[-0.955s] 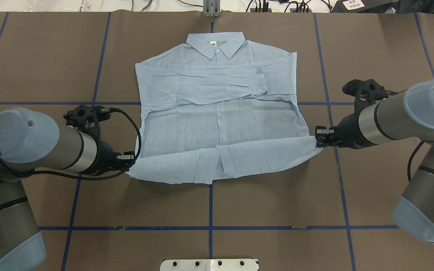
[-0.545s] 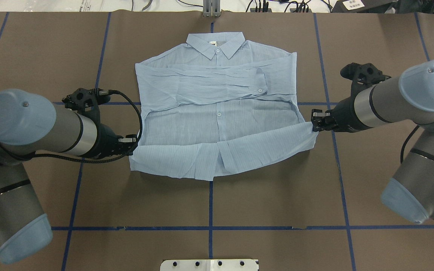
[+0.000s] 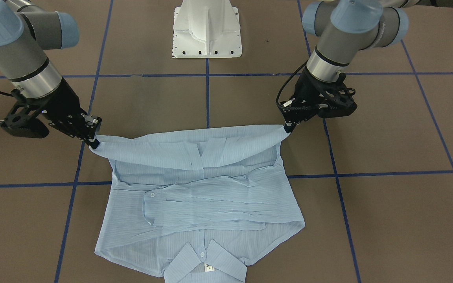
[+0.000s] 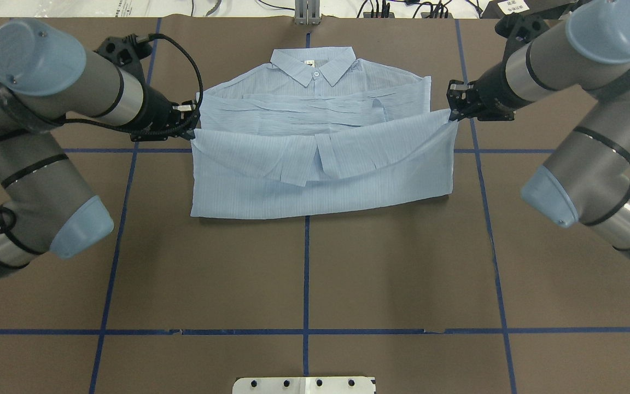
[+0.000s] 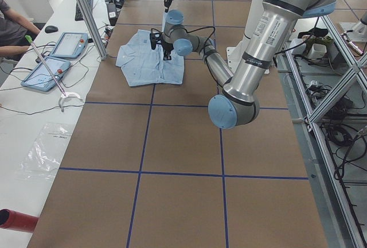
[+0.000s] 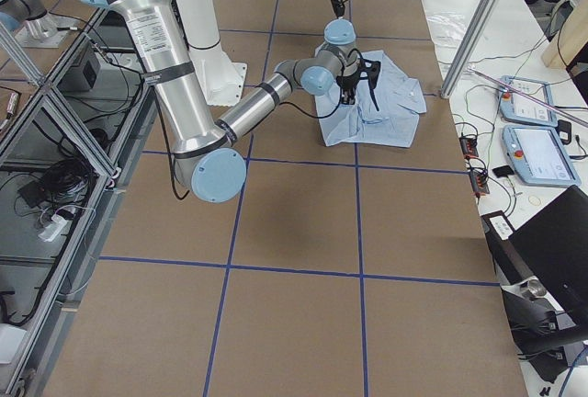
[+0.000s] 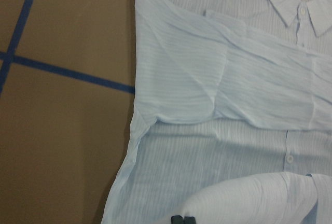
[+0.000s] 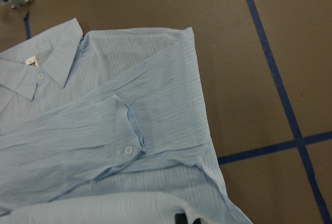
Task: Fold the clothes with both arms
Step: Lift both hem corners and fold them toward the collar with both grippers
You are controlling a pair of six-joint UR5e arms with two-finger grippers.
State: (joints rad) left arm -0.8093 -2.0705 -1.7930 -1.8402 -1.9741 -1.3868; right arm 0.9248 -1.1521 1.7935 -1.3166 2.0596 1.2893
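Shirt [image 4: 320, 186] lies on the table [image 4: 402, 262], front up, collar [image 4: 313, 64] at the side far from the robot, sleeves [image 4: 304, 106] crossed over the chest. L gripper [image 4: 190, 125] is pinched tight on the hem corner on its side, R gripper [image 4: 453, 108] likewise on the opposite corner. Both are raised off the table, approx over the sleeves, so the lower half is doubled over w/ the crease on the robot's side. Hem [image 4: 315, 150] droops in the middle btwn the two pinch pts and the placket flaps hang loose there. Judging by that sag and by how under-layers show through: v. thin, light, limp fabric, no stiffness of its own, prob slides on itself, so layers may creep if dragged. Not fragile, but buttons [image 4: 316, 73] and cuffs could snag. Best hold = the hem corners at the side seams, as now, where cloth is doubled and a small pinch gets bite; a mid-hem grab would bunch it. Calls for both arms pulling gently apart so the edge runs straight, then a low, even set-down short of the collar, else the slack centre prob lands wrinkled
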